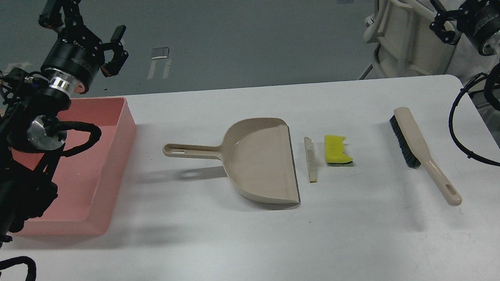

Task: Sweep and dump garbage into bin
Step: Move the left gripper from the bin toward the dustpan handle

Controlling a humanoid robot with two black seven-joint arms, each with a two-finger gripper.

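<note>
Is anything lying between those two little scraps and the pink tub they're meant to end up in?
Yes. The beige dustpan lies on the table between the scraps, the pale slice and yellow sponge chunk, and the pink tub, its open edge facing them.

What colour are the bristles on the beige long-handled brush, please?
Black, seen clearly in the head view along the beige long-handled brush's left edge.

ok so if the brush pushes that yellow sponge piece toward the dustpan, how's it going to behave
The bright yellow sponge chunk with the dark green underside looks small and porous, so probably light and soft enough to squash a little. It lies flat, so it should slide rather than roll. It would likely bump the pale off-white wedge slice first.
</note>
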